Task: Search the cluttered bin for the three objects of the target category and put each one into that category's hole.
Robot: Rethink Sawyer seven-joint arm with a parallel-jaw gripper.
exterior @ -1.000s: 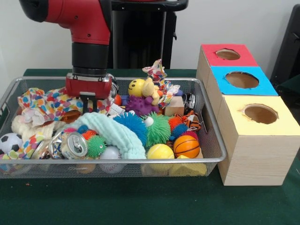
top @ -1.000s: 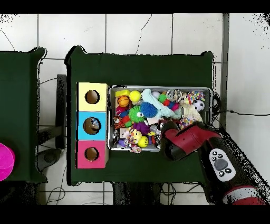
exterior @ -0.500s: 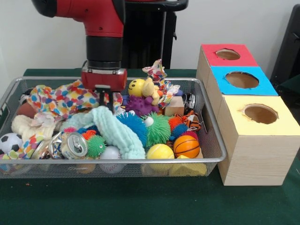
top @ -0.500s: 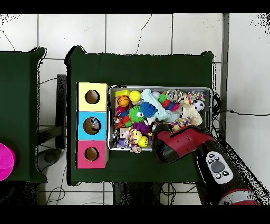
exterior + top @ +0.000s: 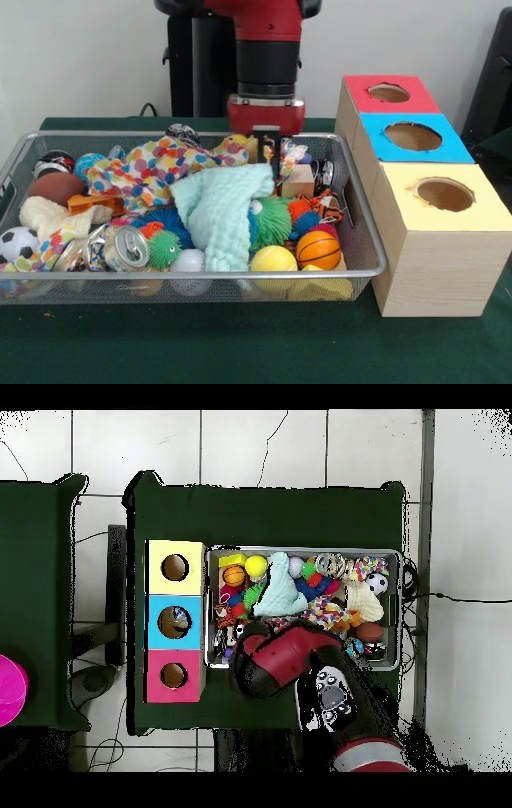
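Observation:
A wire mesh bin [image 5: 200,277] holds a heap of toys, balls and cloths. My gripper [image 5: 274,166] hangs over the bin's back right part, shut on a corner of a mint green cloth [image 5: 220,210], which drapes down over the spiky balls. A spotted colourful cloth [image 5: 152,166] stretches from the left up toward the fingers. To the right stand three boxes with a red hole [image 5: 389,92], a blue hole [image 5: 413,136] and a yellow hole [image 5: 444,194]. In the overhead view the arm [image 5: 285,659] covers the gripper, and the mint green cloth [image 5: 280,597] shows beyond it.
A yellow ball [image 5: 274,258], mini basketball [image 5: 318,249], green spiky ball [image 5: 272,222], crushed can [image 5: 126,248], soccer ball [image 5: 18,242], brown football [image 5: 54,188] and wooden block [image 5: 298,182] lie in the bin. Green cloth covers the table [image 5: 240,344].
My gripper has swept from the bin's left part to its right, dragging the mint green cloth and the spotted cloth along and uncovering the football and other balls on the left.

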